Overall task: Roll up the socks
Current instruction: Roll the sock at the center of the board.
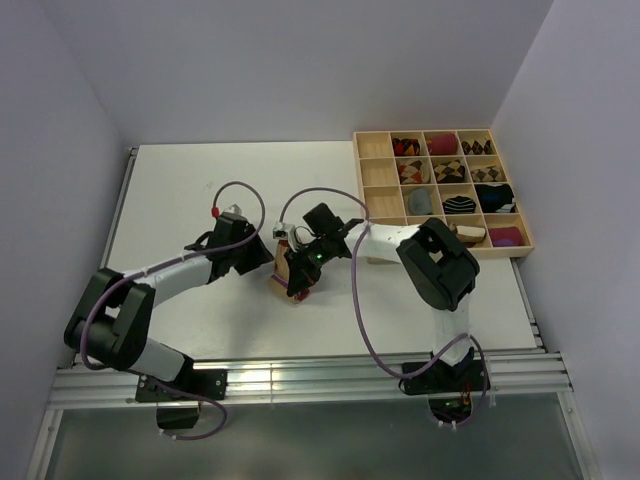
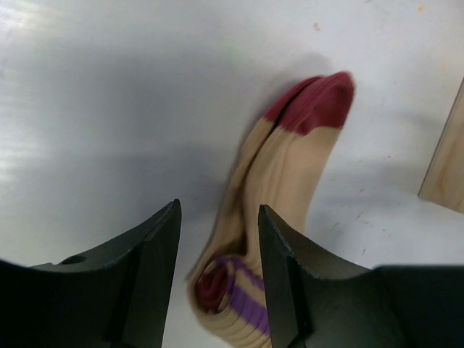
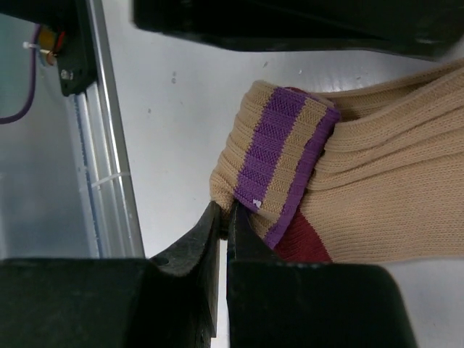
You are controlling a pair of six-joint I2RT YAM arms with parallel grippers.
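One of the socks [image 2: 290,159], beige with a dark-red toe and a purple-striped cuff [image 3: 283,159], lies on the white table between the two arms [image 1: 286,286]. Its cuff end is curled into a loose roll. My left gripper [image 2: 219,217] stands part open just to the left of the sock; the roll touches neither finger [image 2: 279,254]. My right gripper [image 3: 226,215] is shut, its tips pinching the edge of the cuff. In the top view the two grippers [image 1: 268,256] [image 1: 300,268] are close together at the sock. No other loose sock shows.
A wooden compartment tray [image 1: 380,190] stands at the back right with several rolled sock bundles in it; its corner [image 2: 446,167] shows in the left wrist view. The aluminium rail [image 3: 109,145] runs along the table's near edge. Cables loop above both arms.
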